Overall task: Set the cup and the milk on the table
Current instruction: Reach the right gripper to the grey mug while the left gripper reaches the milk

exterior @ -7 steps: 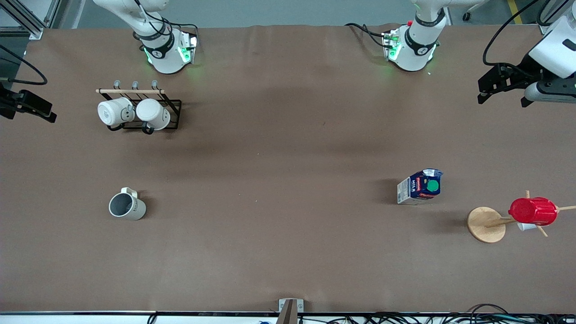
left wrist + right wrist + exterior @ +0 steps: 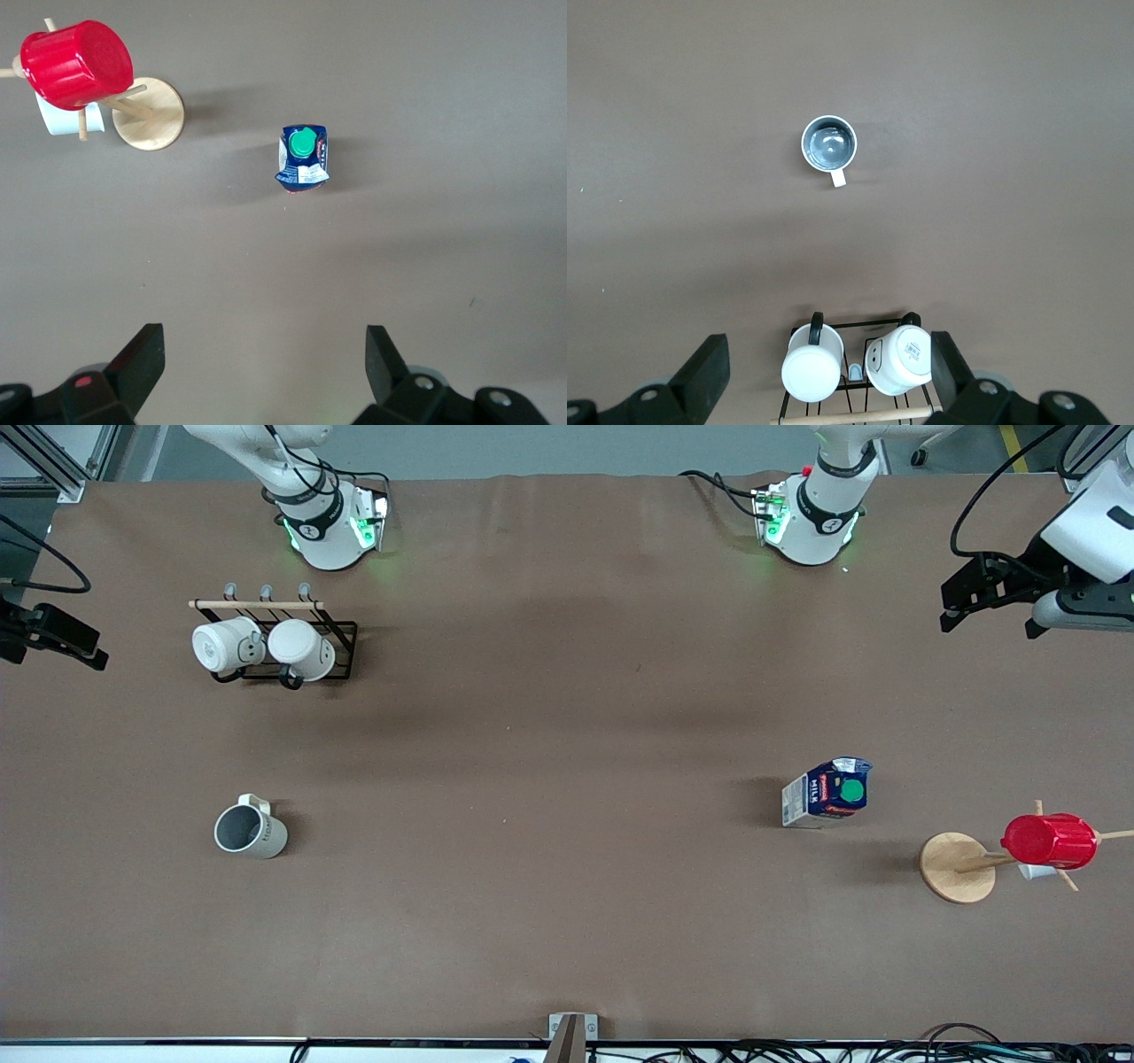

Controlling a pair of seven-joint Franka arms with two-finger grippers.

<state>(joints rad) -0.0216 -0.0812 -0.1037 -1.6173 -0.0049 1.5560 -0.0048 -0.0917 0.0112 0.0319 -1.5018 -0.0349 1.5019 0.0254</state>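
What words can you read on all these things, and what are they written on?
"MILK": white letters on the side of the small blue-and-white carton with the round green cap.
Red label on the same carton, above that word: too small to read.
Dark lettering on the side of the off-white mug with the dark grey inside: too blurred to read.
Small mark on the bottom of one white mug on the black wire rack: unreadable.

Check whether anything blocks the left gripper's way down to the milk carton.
Nothing visible does. The left gripper is high up with open jaws, and only bare table lies between it and the milk carton. The wooden stand is off beside it.
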